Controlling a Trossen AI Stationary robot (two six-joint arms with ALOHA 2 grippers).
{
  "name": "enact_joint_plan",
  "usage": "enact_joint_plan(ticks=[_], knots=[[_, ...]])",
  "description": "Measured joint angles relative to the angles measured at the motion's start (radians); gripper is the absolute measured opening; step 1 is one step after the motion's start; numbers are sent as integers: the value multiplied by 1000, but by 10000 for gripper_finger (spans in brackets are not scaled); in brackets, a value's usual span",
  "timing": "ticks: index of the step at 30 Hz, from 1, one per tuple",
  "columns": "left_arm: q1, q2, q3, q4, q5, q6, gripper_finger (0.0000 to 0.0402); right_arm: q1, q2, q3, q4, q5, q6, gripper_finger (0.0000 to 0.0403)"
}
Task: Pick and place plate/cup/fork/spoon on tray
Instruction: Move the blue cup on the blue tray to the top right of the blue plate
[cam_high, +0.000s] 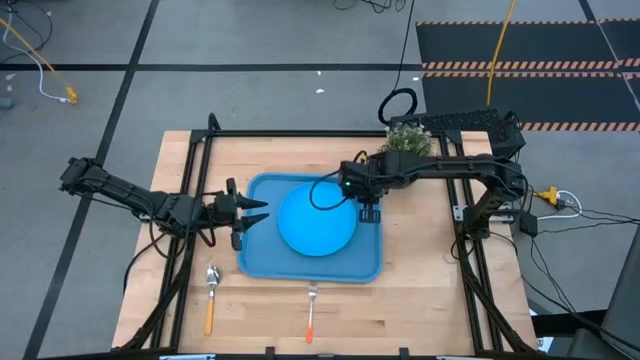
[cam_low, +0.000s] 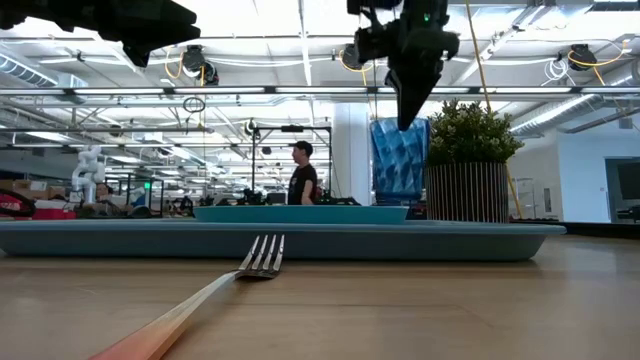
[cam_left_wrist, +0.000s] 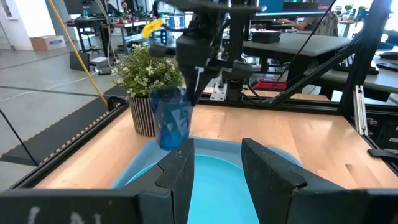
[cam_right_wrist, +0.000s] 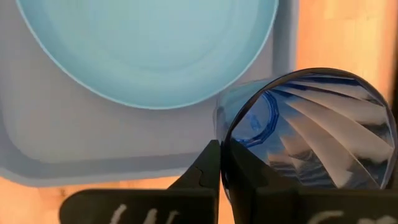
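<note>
The light-blue tray (cam_high: 262, 262) lies mid-table with the round blue plate (cam_high: 318, 220) flat on it. My right gripper (cam_high: 368, 203) hangs over the tray's far right part, shut on the dark-blue cup (cam_right_wrist: 311, 137), which also shows in the low view (cam_low: 398, 160) and the left wrist view (cam_left_wrist: 171, 121). My left gripper (cam_high: 255, 212) stands level and open at the tray's left rim, nothing between its fingers (cam_left_wrist: 180, 174). The spoon (cam_high: 211, 295) and the fork (cam_high: 312, 310) lie flat on the table near the front edge. My right gripper pinches the cup's rim (cam_right_wrist: 222, 138) on one side, one finger outside the wall and the other inside the cup. The fingers come from above, slanting steeply down. The cup hangs roughly upright below them, mouth up, over the tray's corner beside the plate.
A potted plant (cam_high: 408, 140) in a striped pot stands at the table's far right, just behind the cup. A black frame (cam_high: 200, 150) runs around the table's edges. Bare wood lies to the right of the tray and along the front.
</note>
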Motion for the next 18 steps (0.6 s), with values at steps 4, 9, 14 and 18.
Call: enact_joint_plan(ticks=[4, 9, 14, 18], knots=[[0, 0, 0, -1, 0, 0, 136, -18, 0, -38, 20, -18, -1, 0], [0, 0, 0, -2, 0, 5, 136, -38, 0, -73, 49, -30, -11, 0], [0, 0, 0, -2, 0, 8, 136, -47, 1, -114, 95, -45, -16, 0], [0, 0, 0, -2, 0, 8, 136, -46, 1, -139, 132, -47, -25, 0]])
